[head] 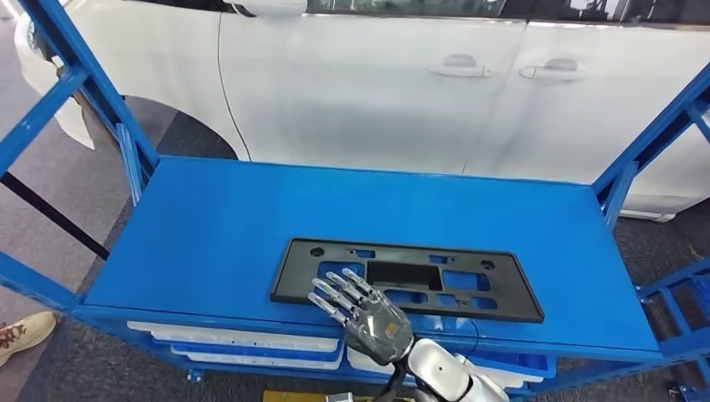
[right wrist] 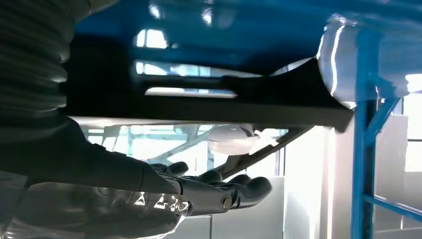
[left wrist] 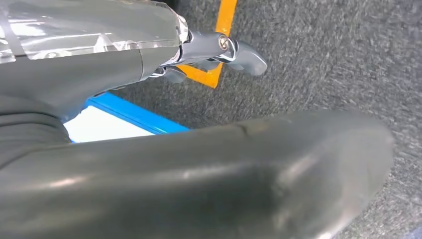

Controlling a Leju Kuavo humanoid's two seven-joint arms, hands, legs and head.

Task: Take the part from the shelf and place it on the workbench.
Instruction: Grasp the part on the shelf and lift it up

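A flat black rectangular part (head: 435, 272) with several cut-outs lies on the blue shelf top (head: 234, 218), near its front edge. My right hand (head: 360, 311) reaches in from below with its fingers spread over the part's near left corner, holding nothing. In the right wrist view the part (right wrist: 209, 102) runs just beyond the straightened fingers (right wrist: 239, 189), with a bright gap between them. My left hand (left wrist: 234, 50) hangs low over grey carpet, fingers loose and nothing in it.
Blue frame posts rise at the shelf's left (head: 84, 75) and right (head: 653, 134) ends. A white car (head: 377, 75) stands close behind. White trays (head: 243, 339) sit on the level below. A person's shoe (head: 25, 331) is on the floor at left. Yellow floor tape (left wrist: 224, 30) lies near my left hand.
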